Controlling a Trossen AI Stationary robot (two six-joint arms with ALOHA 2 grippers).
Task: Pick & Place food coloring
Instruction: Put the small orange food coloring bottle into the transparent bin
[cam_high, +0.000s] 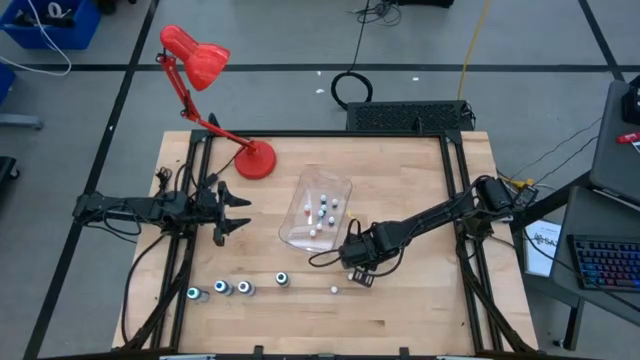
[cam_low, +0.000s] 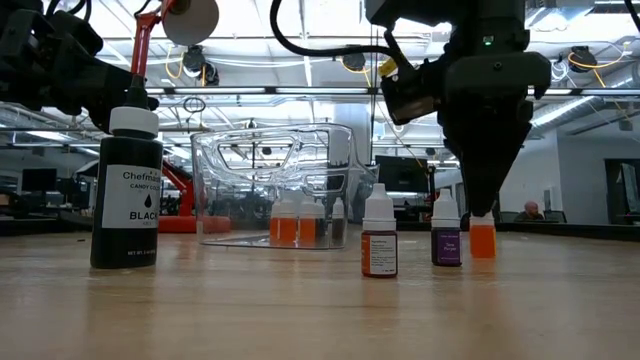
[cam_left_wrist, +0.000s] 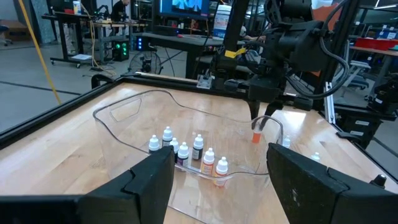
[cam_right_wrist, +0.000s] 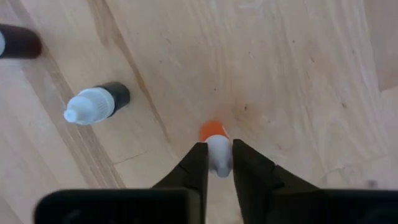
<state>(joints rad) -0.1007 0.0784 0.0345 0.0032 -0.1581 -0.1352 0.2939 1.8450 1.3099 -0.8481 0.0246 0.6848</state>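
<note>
Orange-tinted plastic dropper bottle (cam_right_wrist: 214, 134), white cap clamped in right pincer (cam_right_wrist: 217, 163); left pincer (cam_left_wrist: 221, 180) apart, idle.

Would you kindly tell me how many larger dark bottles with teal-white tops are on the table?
4, in a row on the left arm's side: first bottle, second bottle, third bottle, and fourth bottle, set slightly apart.

Arms: two, black, slim jointed links.
Right end effector (cam_low: 483, 205): bulky black housing narrowing downward to two dark tapered fingers (cam_right_wrist: 196, 168); small green light near the top of the housing.
Cables: black, looped loosely above and behind the right end effector.
Left end effector (cam_high: 232, 210): black, two broad matte angular fingers (cam_left_wrist: 149, 180).
</note>
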